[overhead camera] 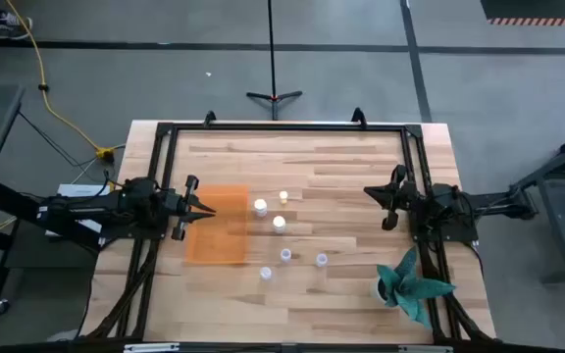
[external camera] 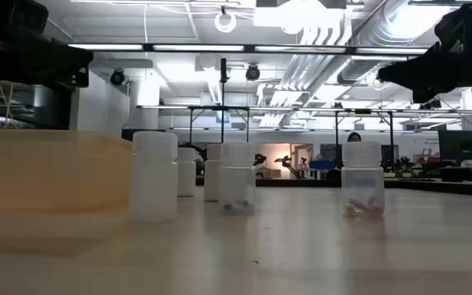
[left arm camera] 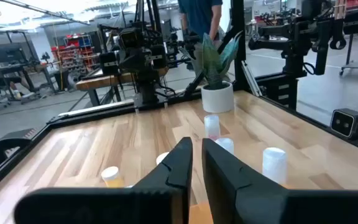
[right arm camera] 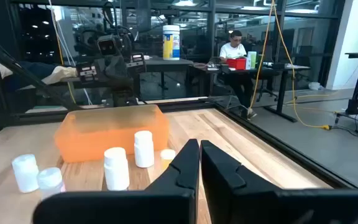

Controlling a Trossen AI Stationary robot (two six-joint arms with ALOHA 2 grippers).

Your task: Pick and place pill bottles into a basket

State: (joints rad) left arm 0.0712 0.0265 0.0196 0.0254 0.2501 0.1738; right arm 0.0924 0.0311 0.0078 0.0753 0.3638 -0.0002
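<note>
Several small white pill bottles (overhead camera: 280, 223) stand upright on their bases on the wooden table, right of the orange basket (overhead camera: 214, 238); one has a yellowish body. They also show in the low view (external camera: 238, 176), the left wrist view (left arm camera: 273, 163) and the right wrist view (right arm camera: 115, 167). My left gripper (overhead camera: 214, 207) hovers over the basket's far part, slightly open and empty. My right gripper (overhead camera: 369, 193) hangs above the table's right side, shut and empty, well away from the bottles. The basket also shows in the right wrist view (right arm camera: 114, 130) and holds no bottle that I can see.
A teal-green plant in a white pot (overhead camera: 405, 284) stands at the table's near right corner. A black frame (overhead camera: 282, 127) runs round the table's edges. Bare wood lies between the bottles and my right gripper. People show in the room beyond the table.
</note>
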